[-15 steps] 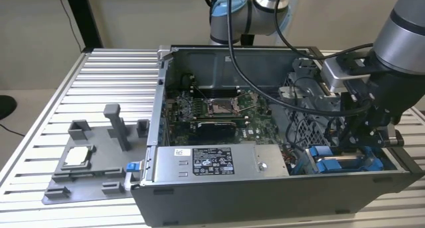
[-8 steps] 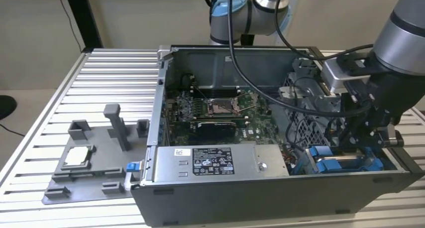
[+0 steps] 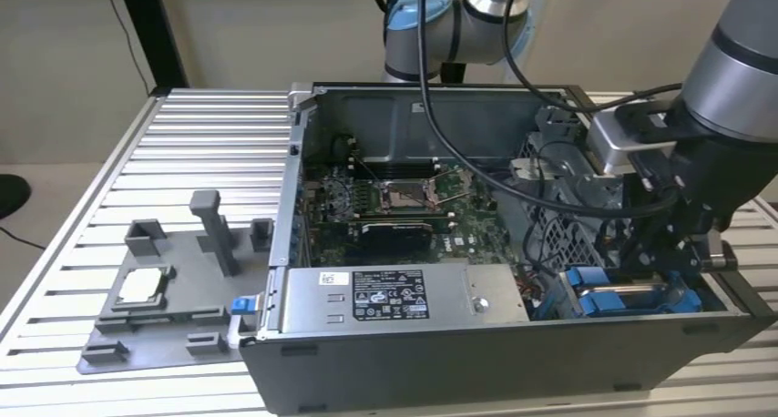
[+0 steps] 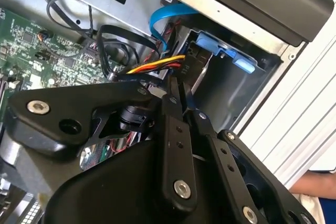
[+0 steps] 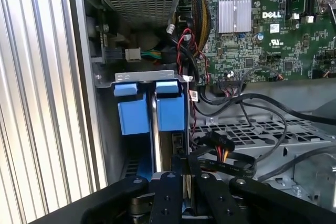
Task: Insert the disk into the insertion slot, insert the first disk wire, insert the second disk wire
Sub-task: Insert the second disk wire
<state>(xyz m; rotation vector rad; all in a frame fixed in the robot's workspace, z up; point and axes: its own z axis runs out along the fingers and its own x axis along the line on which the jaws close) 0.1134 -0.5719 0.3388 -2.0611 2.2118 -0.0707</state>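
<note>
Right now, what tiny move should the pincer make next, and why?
Probably a slow, small push toward the blue rails. The pincer seems to pinch the wire plug, with its yellow and red wires, right at the insertion slot. The plug does not look seated yet.

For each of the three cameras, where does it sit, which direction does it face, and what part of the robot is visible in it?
Exterior view: off the arm, above the table, looking down into the open computer case; the arm and gripper show.
First wrist view: on the wrist, facing the blue rails and motherboard; gripper shows.
Second wrist view: on the wrist, facing the blue rails and wires; gripper shows.
Shared: all three show the blue rails.
</note>
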